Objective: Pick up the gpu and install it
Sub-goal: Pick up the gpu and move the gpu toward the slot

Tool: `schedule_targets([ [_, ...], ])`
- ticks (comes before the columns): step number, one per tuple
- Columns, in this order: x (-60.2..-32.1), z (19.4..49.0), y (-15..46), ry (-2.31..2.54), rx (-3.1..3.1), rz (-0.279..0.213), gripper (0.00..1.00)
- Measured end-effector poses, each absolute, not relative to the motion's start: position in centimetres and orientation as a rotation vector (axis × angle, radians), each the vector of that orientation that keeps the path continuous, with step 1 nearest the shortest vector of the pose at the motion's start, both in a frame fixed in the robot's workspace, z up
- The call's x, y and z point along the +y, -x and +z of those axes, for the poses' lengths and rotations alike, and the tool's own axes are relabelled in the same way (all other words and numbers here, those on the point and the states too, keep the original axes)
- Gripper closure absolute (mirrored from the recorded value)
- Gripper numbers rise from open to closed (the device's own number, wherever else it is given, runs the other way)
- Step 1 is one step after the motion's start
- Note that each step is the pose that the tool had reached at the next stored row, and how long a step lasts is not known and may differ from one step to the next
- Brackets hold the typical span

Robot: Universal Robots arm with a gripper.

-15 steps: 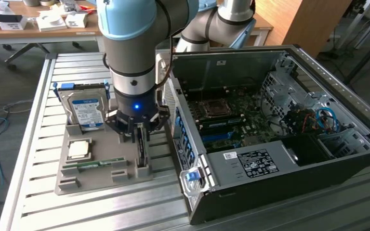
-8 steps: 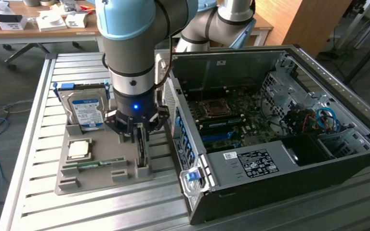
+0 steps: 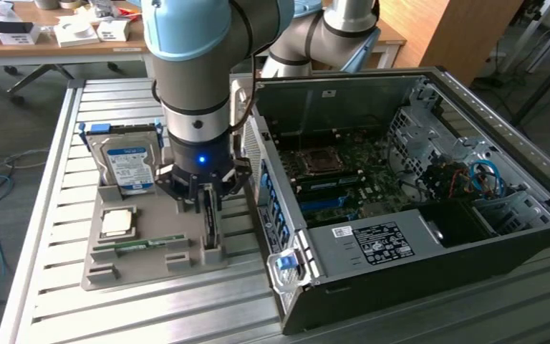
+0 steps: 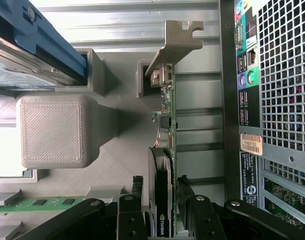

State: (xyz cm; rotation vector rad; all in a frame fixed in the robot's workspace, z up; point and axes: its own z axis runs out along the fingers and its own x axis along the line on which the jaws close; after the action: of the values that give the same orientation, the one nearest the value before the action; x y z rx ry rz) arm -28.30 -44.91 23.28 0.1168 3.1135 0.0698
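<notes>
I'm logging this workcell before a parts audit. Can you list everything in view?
gpu: one, green board with black cooler, on edge in the tray beside the computer case
hard drive: one, silver, blue-white label, blue rails, upright on the tray
processor chip: one, silver, flat on the tray
memory stick: one, green, lying on the tray
tray: one, grey, on the table
computer case: one, black and grey, side open, exterior view's right
table: one, slatted metal, under tray and case
desk: one, wooden, background
robot arm: one, grey with light blue caps, above the tray
gripper: one, black, down over the gpu
</notes>
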Motion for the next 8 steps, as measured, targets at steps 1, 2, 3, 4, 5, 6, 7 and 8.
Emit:
schedule_targets([
  [1,-44.91,23.27,28.27,-0.117,3.113,0.070,0.60],
  [2,-44.92,23.26,28.25,-0.117,3.113,0.070,0.60],
  [3,-44.92,23.27,28.25,-0.117,3.113,0.070,0.60],
  [4,-44.92,23.27,28.25,-0.117,3.114,0.070,0.60],
  [5,-44.92,23.27,28.24,-0.117,3.114,0.070,0.60],
  [6,-44.92,23.27,28.24,-0.117,3.114,0.070,0.60],
  [7,-44.92,23.27,28.24,-0.117,3.114,0.070,0.60],
  [8,-44.92,23.27,28.24,-0.117,3.114,0.070,0.60],
])
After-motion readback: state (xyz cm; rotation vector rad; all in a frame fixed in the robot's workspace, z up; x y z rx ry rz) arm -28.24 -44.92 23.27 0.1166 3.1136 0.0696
